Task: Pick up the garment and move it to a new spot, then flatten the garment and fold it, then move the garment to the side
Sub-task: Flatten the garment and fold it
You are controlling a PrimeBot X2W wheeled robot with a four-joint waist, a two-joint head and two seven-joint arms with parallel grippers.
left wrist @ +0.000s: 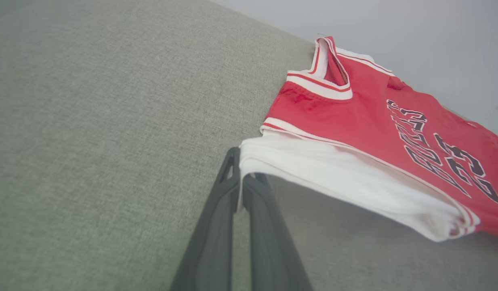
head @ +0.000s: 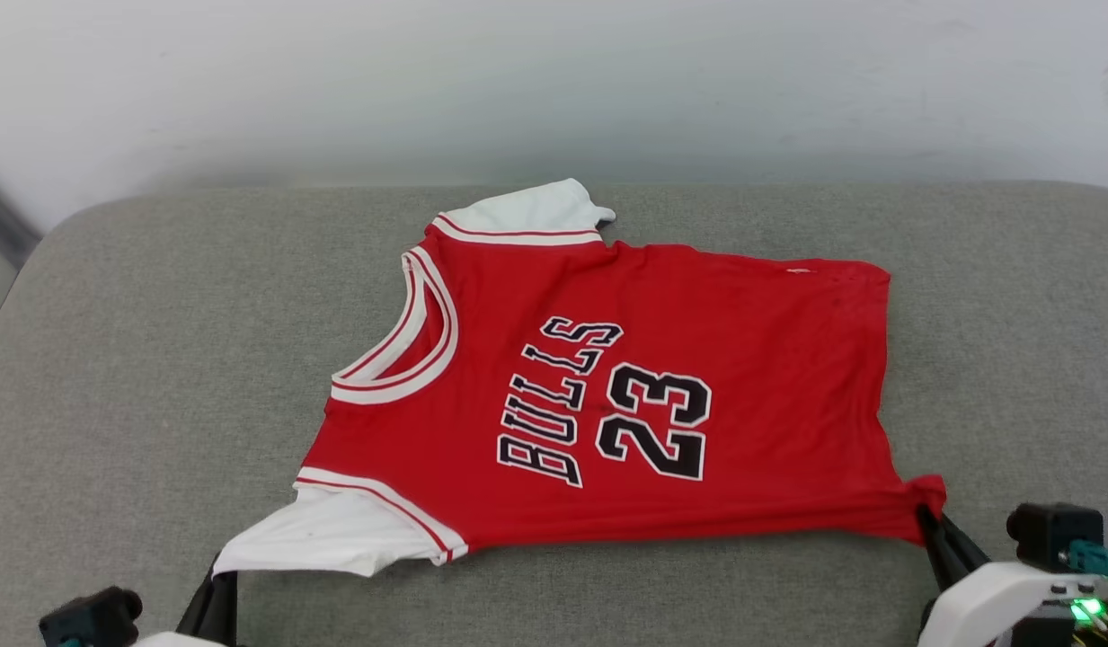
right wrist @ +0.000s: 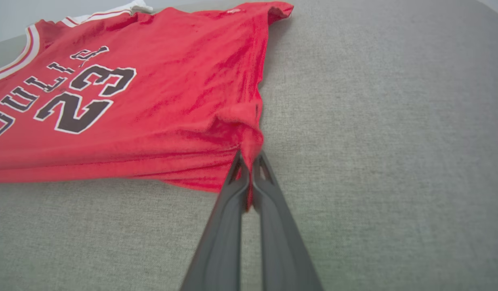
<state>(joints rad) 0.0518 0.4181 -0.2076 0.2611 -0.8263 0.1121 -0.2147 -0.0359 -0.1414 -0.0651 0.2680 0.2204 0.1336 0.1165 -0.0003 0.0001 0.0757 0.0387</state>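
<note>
Garment (head: 607,395) lies front-up, spread across middle of grey cushion (head: 140,359), collar toward cushion's left end, hem toward its right end. Left gripper (left wrist: 240,159) clamped tight on tip of white sleeve (left wrist: 333,178), at cushion's near side. Right gripper (right wrist: 249,159) pinched closed on red hem corner (right wrist: 253,139), same side. Near edge stretched taut between grips, likely to pull fabric flat before folding. Readable print: "BULLS" beside "23", black with white edging.

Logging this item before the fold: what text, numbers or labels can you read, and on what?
"BULLS": black, white-edged letters on the red front of the garment.
"23": black, white-edged number beside those letters.
Small pale label at the garment's far edge: too small to read.
</note>
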